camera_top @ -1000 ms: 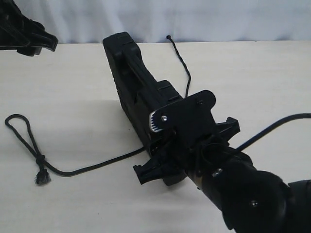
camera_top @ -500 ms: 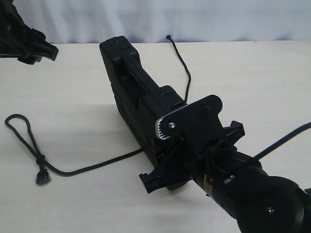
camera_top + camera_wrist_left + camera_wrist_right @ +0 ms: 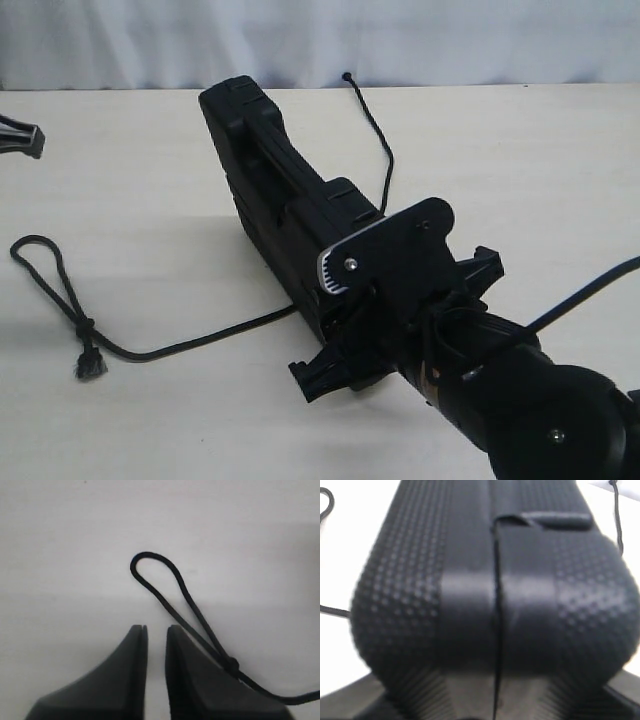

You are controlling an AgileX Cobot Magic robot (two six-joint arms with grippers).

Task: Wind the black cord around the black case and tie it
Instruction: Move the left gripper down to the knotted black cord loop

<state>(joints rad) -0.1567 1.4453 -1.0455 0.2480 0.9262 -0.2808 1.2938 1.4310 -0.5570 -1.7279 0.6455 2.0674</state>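
The left hand [image 3: 20, 138] has drawn back toward the left edge of the exterior view, where only a sliver of it shows. The black case [image 3: 270, 180] has swung its far end a little to the left, and the right hand [image 3: 395, 315] has shifted slightly with it.

The right hand is clamped on the near end of the case, one finger on each side. The case stands on a long narrow edge on the counter [image 3: 150, 180] and runs from the hand away toward the far side. In the right wrist view its dimpled end [image 3: 495, 580] fills most of the picture, with the lid seam running down the middle.

The black cord [image 3: 180, 345] lies flat on the counter. To the left of the case it forms a long loop [image 3: 45, 270] closed by a knot [image 3: 82, 325], with the frayed tip [image 3: 88, 367] just beyond the knot. From there it curves right and vanishes at the foot of the case. On the other side of the case a stretch runs toward the far edge of the counter and ends in the small knobbed tip [image 3: 347, 76].

In the left wrist view the left hand [image 3: 156, 630] hovers above the loop [image 3: 170, 580]. Its fingers are pressed nearly together, with only a thin slit between them and nothing in it. The knot [image 3: 231, 665] lies just beside one finger.
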